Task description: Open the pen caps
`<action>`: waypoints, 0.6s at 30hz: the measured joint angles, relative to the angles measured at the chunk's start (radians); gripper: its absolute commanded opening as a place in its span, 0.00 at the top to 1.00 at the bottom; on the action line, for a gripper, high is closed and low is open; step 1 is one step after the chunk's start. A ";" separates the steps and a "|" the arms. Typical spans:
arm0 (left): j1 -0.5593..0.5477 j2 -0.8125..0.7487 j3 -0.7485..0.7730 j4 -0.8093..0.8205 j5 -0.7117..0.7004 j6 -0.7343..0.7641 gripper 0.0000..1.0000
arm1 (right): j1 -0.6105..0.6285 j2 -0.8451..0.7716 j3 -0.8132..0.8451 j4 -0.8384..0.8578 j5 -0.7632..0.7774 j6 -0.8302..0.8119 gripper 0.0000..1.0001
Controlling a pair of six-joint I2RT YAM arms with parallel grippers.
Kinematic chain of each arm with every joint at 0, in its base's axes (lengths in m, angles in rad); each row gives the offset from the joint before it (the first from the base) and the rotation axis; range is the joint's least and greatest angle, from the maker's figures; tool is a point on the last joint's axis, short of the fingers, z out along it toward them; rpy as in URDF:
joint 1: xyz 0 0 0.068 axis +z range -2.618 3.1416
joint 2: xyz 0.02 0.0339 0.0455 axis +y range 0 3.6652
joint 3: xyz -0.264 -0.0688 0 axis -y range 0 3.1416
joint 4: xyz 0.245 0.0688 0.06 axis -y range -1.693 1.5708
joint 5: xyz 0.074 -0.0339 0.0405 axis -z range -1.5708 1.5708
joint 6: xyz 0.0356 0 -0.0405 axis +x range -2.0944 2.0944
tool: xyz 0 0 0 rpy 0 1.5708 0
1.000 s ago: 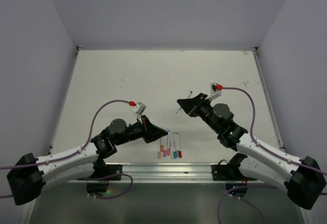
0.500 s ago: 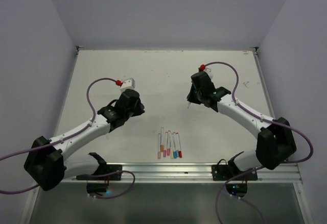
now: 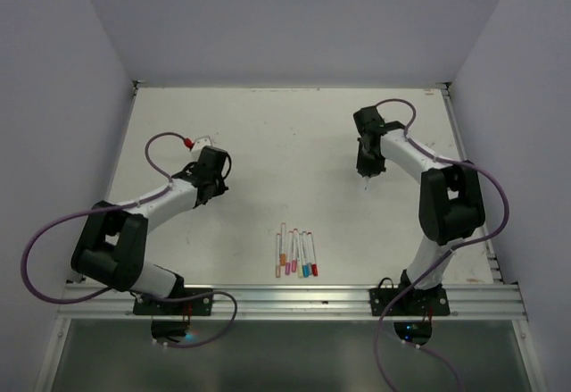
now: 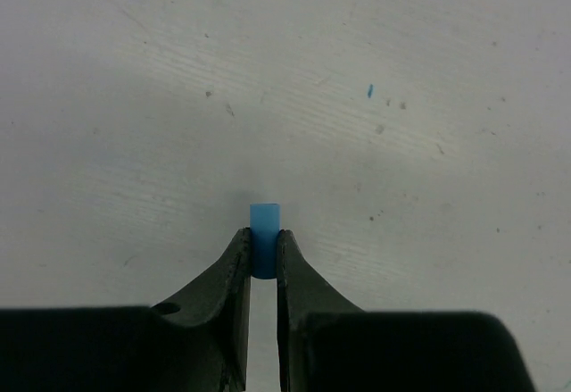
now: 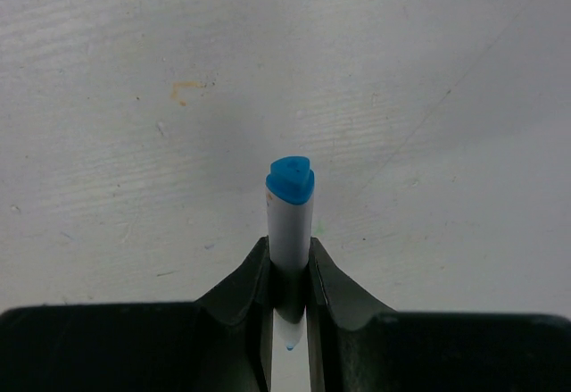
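While the row of pens (image 3: 296,254) lies on the table (image 3: 268,124), you have the left gripper (image 4: 263,247) pinched shut on a blue cap (image 4: 265,227), which pokes out past the fingertips, beyond the row and to its left. The right gripper (image 5: 288,254) clamps a white-barrelled pen (image 5: 290,222) below its blue end, beyond the row to its right. From above, both wrists hide their grips, and you cannot make out the cap there.
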State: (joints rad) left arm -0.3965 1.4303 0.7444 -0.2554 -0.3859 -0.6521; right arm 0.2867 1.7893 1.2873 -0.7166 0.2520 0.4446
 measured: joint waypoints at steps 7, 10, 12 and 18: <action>0.111 0.138 0.034 0.083 0.067 0.018 1.00 | -0.006 0.078 0.093 -0.003 -0.012 -0.072 1.00; 0.123 0.196 0.068 0.112 0.088 0.019 1.00 | -0.006 0.133 0.148 0.003 -0.031 -0.082 1.00; 0.124 0.223 0.094 0.126 0.101 0.021 1.00 | -0.005 0.177 0.177 0.018 -0.043 -0.085 1.00; 0.134 0.295 0.160 0.163 0.133 0.030 1.00 | 0.035 0.285 0.238 0.040 -0.069 -0.086 1.00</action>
State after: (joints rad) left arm -0.2630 1.7256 0.9047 -0.0921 -0.2527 -0.6220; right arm 0.3218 2.0743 1.5253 -0.6762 0.1833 0.3588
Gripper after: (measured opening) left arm 0.151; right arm 0.179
